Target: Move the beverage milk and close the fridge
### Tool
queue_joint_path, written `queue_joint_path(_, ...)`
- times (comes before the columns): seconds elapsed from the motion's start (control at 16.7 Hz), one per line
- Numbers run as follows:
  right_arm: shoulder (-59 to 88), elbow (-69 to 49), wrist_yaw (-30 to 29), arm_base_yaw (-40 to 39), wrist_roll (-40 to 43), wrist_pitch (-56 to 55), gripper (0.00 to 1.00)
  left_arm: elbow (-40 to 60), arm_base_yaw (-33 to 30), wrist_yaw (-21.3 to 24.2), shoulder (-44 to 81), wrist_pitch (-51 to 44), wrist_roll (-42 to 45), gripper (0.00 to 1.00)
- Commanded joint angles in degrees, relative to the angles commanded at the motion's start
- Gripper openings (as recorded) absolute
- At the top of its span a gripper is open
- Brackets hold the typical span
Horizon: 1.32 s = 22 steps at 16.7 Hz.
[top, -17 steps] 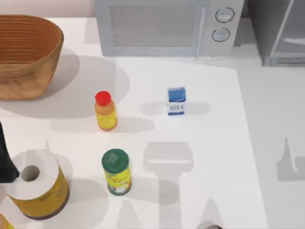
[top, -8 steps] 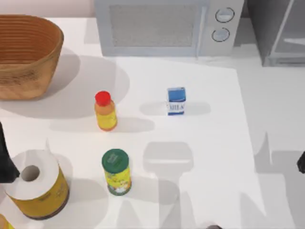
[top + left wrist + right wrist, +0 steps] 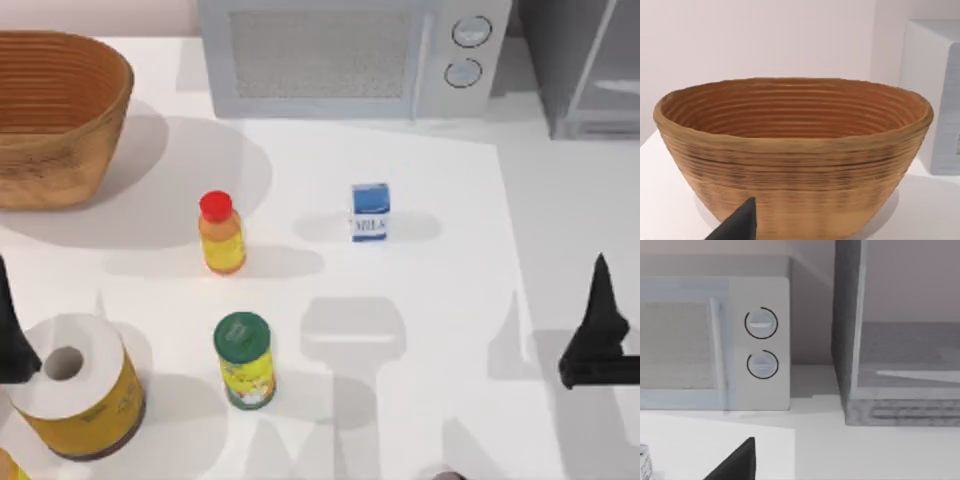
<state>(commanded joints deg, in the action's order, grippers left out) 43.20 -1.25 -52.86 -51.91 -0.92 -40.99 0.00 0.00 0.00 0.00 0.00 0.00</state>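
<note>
Right gripper (image 3: 598,330) hangs well right of the small blue-and-white milk carton (image 3: 369,211), nothing grabbed yet; can't tell its jaws. Next it needs to reach the carton, I'd say. Left gripper (image 3: 12,330) sits parked, jaws also unclear.

Beverage milk (image 3: 369,211): blue top, white lower band, blue lettering.
Bottle (image 3: 221,234): red cap, orange body, yellower band low down.
Jar (image 3: 245,360): dark green lid, yellow body with green and red print.
Roll (image 3: 75,385), near left: white top face, yellow side, dark base rim.
Basket (image 3: 55,120), far left: tan-brown, ribbed horizontal bands.
Microwave (image 3: 350,55): white, grey mesh window, two round grey-ringed knobs.
Fridge (image 3: 585,65), far right: grey metallic, pale translucent panel.
Table (image 3: 440,300): white.
Right gripper (image 3: 600,335): black.
Left gripper (image 3: 10,335): black.
</note>
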Motion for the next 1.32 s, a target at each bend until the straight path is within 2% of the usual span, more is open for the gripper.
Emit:
queue_joint_path(0.42,0.73,0.03,-0.2,-0.83,-0.11,-0.7,1.0,0.0,0.0,0.0,0.0,0.0,0.0,1.0)
queue_joint_path(0.66,6.89,-4.56,0.21,-1.32,-0.26,-4.74,1.0,0.0,0.0,0.0,0.0,0.0,0.0,1.0)
queue_joint_path(0.9,22.83,-13.96,1.31,-1.41,-0.65,-12.48,1.0,0.0,0.0,0.0,0.0,0.0,0.0,1.0)
queue_joint_path(1.32,65.35,-33.62,5.2,0.92,-2.8,-26.96,1.0,0.0,0.0,0.0,0.0,0.0,0.0,1.0)
